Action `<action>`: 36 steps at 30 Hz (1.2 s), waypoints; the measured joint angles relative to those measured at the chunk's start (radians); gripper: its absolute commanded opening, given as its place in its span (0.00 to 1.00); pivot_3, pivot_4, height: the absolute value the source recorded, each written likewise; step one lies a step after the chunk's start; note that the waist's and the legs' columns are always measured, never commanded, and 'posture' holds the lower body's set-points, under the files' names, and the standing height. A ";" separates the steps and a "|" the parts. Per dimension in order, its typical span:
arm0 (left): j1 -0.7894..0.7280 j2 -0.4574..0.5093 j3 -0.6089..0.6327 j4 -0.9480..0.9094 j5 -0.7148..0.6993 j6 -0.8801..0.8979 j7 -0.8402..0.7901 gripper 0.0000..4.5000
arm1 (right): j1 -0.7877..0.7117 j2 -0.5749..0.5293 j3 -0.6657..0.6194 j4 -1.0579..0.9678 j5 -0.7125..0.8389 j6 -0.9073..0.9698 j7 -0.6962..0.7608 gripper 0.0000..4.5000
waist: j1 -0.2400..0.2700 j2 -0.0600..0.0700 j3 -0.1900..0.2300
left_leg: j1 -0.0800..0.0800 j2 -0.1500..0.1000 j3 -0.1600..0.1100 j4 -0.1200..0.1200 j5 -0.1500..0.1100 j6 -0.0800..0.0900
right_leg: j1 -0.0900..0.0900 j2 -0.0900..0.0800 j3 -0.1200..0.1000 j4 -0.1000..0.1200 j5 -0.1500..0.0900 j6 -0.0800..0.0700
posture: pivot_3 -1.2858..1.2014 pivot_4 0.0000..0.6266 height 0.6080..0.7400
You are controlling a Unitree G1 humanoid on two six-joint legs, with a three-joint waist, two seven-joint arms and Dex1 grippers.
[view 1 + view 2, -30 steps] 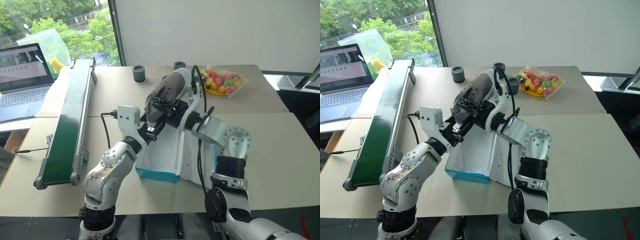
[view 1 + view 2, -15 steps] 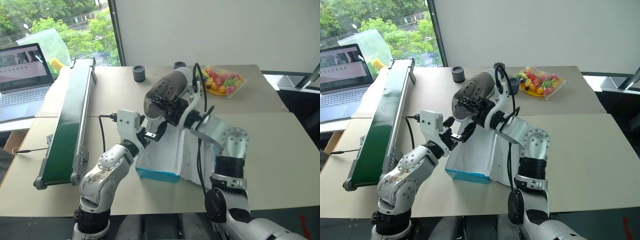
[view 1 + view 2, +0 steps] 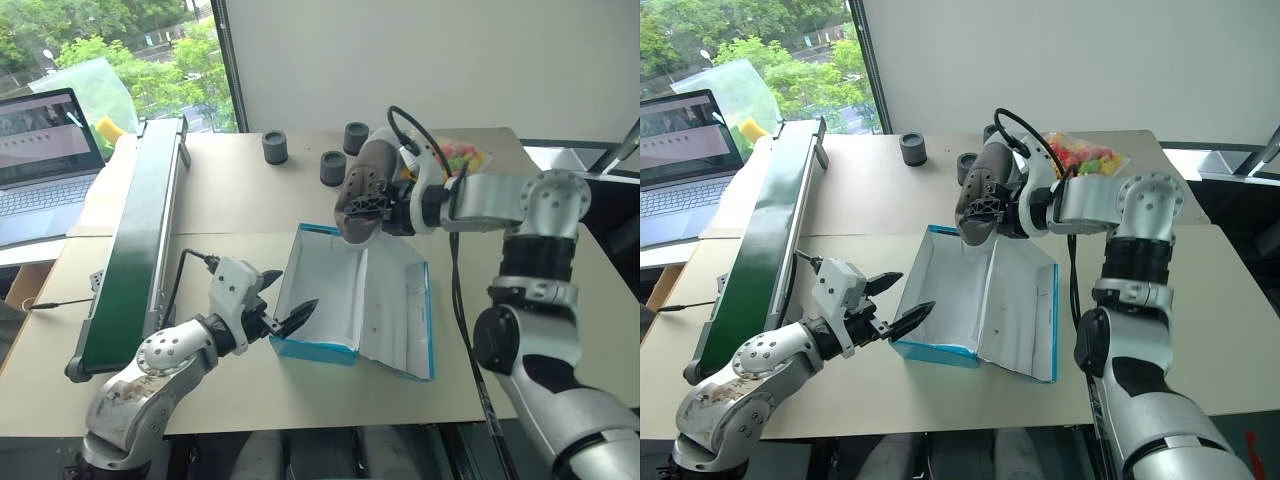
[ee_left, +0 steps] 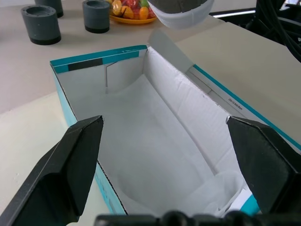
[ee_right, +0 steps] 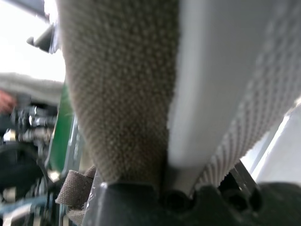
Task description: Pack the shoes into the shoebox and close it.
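Shoe [image 3: 362, 196] clamped in the right hand [image 3: 385, 207] hangs toe-down over the shoebox's [image 3: 350, 300] far end, at 1 o'clock from the empty, spread left hand [image 3: 282, 305].

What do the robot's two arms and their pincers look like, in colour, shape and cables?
Both arms are silver-grey metal with rounded joint housings and black sections between them. The left arm's shell looks scuffed and worn. A black cable loops over each wrist. Each arm ends in a pincer, the left pincer and the right pincer, with two black pointed fingers; a white block sits behind the left one.
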 measured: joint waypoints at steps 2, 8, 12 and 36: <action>0.000 0.036 0.000 0.000 -0.011 -0.005 -0.042 1.00 | -0.034 0.006 0.031 0.078 0.105 0.001 -0.100 0.30 | 0.002 0.000 0.000 | 0.000 0.000 0.000 0.000 0.000 0.000 | 0.001 0.000 0.000 0.000 0.000 0.000 | 0.52 0.24 1.00; 0.011 0.152 0.033 -0.001 -0.038 -0.009 -0.164 1.00 | 0.176 0.147 0.160 -0.064 0.482 -0.120 -0.454 0.30 | 0.004 0.000 0.000 | -0.004 0.000 -0.002 0.000 0.000 0.000 | -0.001 0.000 0.000 -0.001 0.000 0.001 | 0.52 0.24 1.00; 0.025 0.233 0.103 -0.002 -0.065 -0.011 -0.234 1.00 | 0.366 0.233 0.149 -0.267 0.503 -0.229 -0.660 0.30 | 0.007 0.000 0.000 | -0.007 0.000 -0.003 0.002 0.000 0.000 | -0.002 -0.001 0.000 -0.001 0.001 0.002 | 0.52 0.24 1.00; -0.047 0.332 0.118 0.095 -0.032 -0.112 -0.380 1.00 | 0.405 -0.310 0.606 -0.310 0.509 -0.083 -0.135 0.30 | -0.003 0.001 0.001 | -0.002 0.003 0.001 0.001 0.000 0.001 | 0.000 0.004 0.004 -0.004 0.001 0.002 | 0.52 0.24 1.00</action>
